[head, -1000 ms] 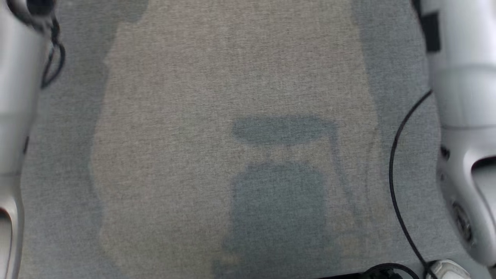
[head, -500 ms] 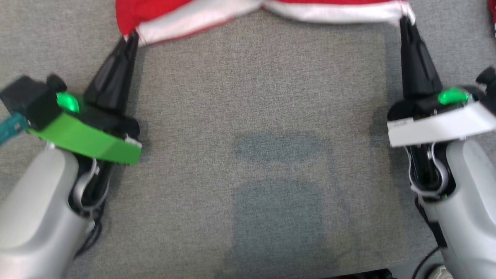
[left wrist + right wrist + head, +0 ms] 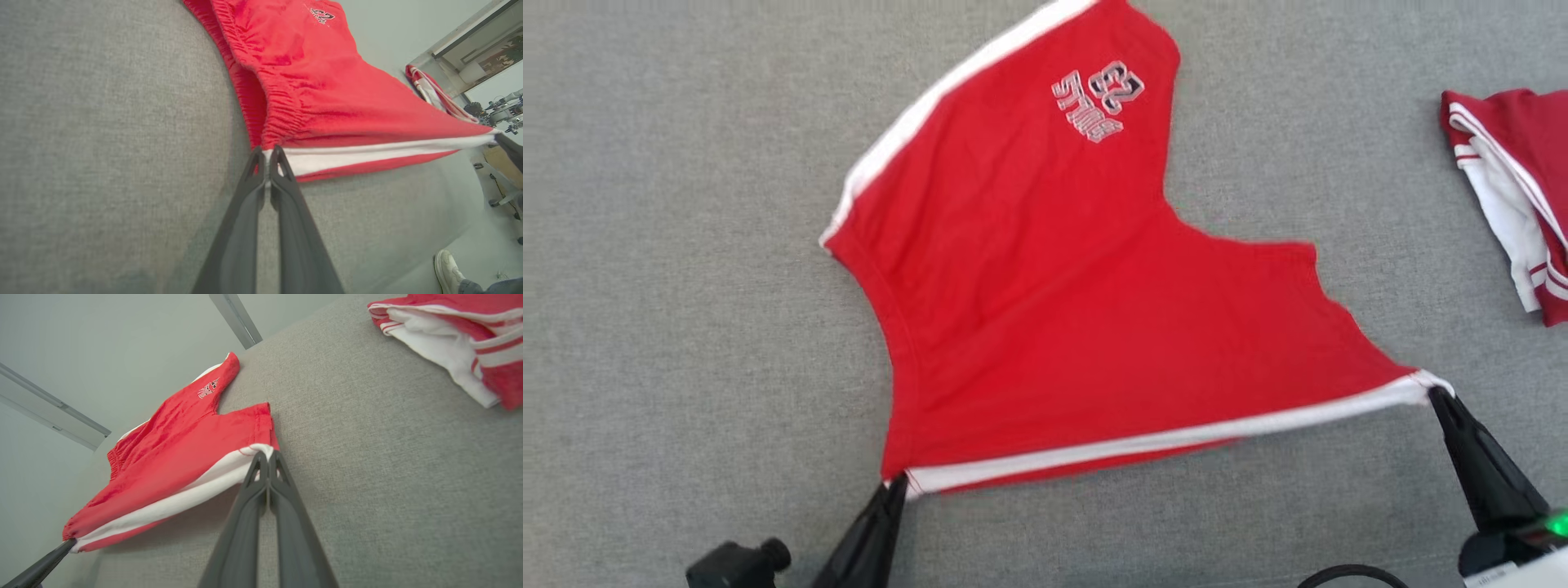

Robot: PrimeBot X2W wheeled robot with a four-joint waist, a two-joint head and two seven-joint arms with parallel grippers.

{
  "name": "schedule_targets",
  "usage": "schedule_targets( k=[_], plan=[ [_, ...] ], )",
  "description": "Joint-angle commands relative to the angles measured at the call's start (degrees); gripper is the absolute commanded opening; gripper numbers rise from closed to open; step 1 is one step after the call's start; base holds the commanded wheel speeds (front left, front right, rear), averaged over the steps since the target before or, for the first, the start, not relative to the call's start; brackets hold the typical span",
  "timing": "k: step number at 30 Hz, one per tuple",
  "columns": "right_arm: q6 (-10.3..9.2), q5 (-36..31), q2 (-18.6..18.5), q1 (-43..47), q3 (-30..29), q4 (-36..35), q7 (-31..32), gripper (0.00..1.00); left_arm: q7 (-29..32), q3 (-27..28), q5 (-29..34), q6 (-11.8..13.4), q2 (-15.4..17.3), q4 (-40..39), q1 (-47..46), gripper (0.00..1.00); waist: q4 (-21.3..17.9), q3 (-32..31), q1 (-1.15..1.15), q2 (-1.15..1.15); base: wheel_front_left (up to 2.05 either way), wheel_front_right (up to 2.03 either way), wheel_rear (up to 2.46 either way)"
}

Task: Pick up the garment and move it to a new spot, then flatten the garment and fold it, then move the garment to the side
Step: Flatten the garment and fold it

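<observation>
The red garment, a pair of shorts with white side stripes, is lying spread on the grey cloth-covered surface, with its printed logo on the far leg and its gathered waistband facing the robot's left; the near edge, a white stripe, is stretching taut between the two grippers and is sitting a little off the surface, with shadow showing beneath it; the left gripper is pinching the waistband end of that stripe, its fingers pressed narrowly together with white fabric caught between the tips; the right gripper is gripping the hem end of the same stripe, its fingers likewise closed tight on the corner of the cloth; a second red-and-white garment is lying folded well apart, at the far right of the surface; in the left wrist view a person's pale shoe is resting on the floor beyond the surface's edge.
</observation>
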Motion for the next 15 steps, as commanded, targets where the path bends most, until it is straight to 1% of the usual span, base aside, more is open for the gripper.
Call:
schedule_targets(
  k=[1,3,5,6,7,10,11,13,15],
  plan=[
    [-0.11,0.5,-0.49,2.5,-1.71,-1.51,0.7,0.0,0.74,-0.09,-0.06,1.46,0.44,-1.15,1.6,0.0,1.97,-4.76,0.01,0.0,0.0,0.0,0.0],
    [-0.11,1.66,-0.46,4.63,-3.66,-4.67,2.27,0.0,2.11,-0.35,-0.7,3.51,0.24,-3.68,3.19,0.0,2.4,-5.32,0.01,0.0,0.0,0.0,0.0],
    [-0.11,1.58,-0.35,3.31,-5.4,-5.98,3.97,0.0,3.38,0.0,-2.65,4.75,-1.03,-6.19,3.33,0.0,2.86,-5.47,0.01,0.0,0.0,0.0,0.0],
    [-0.11,1.58,-0.35,3.31,-5.4,-5.98,3.97,0.0,3.38,0.0,-2.65,4.75,-1.03,-6.19,3.33,0.0,2.86,-5.47,0.01,0.0,0.0,0.0,0.0],
    [-0.1,2.09,0.23,-0.88,-5.15,-5.79,6.58,0.0,5.07,0.83,-3.55,5.81,-0.95,-7.55,1.69,0.0,3.27,-5.03,0.01,0.0,0.0,0.0,0.0],
    [-0.1,2.23,1.32,-11.11,-3.48,-1.99,11.37,0.0,8.71,1.33,-4.48,6.79,-1.25,-7.87,-3.18,0.0,4.63,-3.0,0.01,0.0,0.0,0.0,0.0],
    [-0.1,2.23,1.32,-11.11,-3.48,-1.99,11.37,0.0,8.71,1.33,-4.48,6.79,-1.25,-7.87,-3.18,0.0,4.63,-3.0,0.01,0.0,0.0,0.0,0.0],
    [-0.1,1.58,2.14,-18.87,-1.79,2.42,14.59,0.0,11.3,1.18,-3.81,6.91,-0.96,-6.59,-7.58,0.0,6.04,-1.35,0.01,0.0,0.0,0.0,0.0],
    [-0.1,0.37,3.15,-26.7,0.01,7.28,16.96,0.0,13.29,0.98,-3.7,6.71,-1.95,-4.6,-12.04,0.0,7.62,0.01,0.01,0.0,0.0,0.0,0.0]
  ],
)
